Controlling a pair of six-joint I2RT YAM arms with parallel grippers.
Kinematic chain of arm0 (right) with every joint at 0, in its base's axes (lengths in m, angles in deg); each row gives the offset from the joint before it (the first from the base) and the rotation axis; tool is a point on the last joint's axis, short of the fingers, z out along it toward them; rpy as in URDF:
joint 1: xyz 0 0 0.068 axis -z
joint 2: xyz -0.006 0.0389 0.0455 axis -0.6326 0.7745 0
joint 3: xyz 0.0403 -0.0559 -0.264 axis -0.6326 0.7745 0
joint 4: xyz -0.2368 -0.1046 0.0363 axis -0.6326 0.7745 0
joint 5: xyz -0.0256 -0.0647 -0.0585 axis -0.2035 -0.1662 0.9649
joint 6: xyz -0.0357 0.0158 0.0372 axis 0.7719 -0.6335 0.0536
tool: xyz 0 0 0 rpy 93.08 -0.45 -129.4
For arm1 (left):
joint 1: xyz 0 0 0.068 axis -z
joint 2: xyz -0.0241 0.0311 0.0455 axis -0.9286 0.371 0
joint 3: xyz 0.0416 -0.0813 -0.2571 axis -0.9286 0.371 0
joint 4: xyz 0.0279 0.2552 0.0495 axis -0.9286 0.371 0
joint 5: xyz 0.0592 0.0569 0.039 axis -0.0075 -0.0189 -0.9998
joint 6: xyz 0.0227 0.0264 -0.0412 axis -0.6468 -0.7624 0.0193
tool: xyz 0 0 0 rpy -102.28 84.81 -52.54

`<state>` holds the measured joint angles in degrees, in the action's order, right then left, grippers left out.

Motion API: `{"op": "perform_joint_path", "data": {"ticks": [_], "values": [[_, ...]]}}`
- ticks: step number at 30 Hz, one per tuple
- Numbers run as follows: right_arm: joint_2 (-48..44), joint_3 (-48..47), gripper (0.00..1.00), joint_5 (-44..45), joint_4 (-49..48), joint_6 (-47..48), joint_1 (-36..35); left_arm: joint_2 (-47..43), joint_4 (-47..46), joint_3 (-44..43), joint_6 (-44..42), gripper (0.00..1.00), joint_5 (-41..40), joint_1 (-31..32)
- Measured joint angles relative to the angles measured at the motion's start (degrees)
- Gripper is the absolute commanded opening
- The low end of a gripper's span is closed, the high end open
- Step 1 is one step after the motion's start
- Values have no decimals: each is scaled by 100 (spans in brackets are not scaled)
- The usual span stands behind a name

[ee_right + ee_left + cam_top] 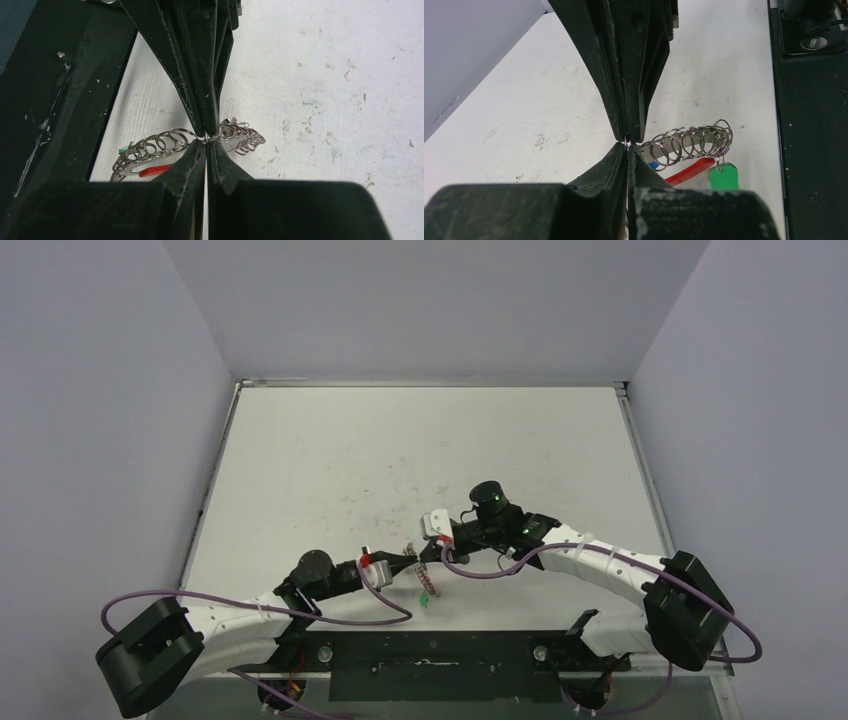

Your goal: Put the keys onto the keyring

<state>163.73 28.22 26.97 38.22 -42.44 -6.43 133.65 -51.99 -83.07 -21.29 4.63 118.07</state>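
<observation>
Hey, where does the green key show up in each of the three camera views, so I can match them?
Top external: the green key is low centre, just below the keyring, between the arms.
Left wrist: the green key is lower right, under the coil's right end.
Right wrist: only a green sliver shows, centre left, by the coil's left end.
Shared landmark: the keyring's silver coil.

From the overhead frame's lower corners, the white-and-black left arm (pixel 240 625) and right arm (pixel 600 565) bend inward. Just below centre, the black left pincer (pixel 405 560) and right pincer (pixel 440 548) nearly meet, both with jaws pressed tight.
</observation>
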Motion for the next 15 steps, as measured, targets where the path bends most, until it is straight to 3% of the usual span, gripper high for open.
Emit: {"op": "perform_joint_path", "data": {"ticks": [3, 5, 15], "values": [[7, -210, 0, 63, 378, 39, -7, -15, -15, 0, 7, 23, -33, 0], [24, -428, 0, 175, 776, 48, -9, -66, 2, 0, -20, 29, -90, 9], [999, -2304, 0, 1266, 3294, -70, -343, -603, 654, -2, -83, 35, -553, 9]]}}
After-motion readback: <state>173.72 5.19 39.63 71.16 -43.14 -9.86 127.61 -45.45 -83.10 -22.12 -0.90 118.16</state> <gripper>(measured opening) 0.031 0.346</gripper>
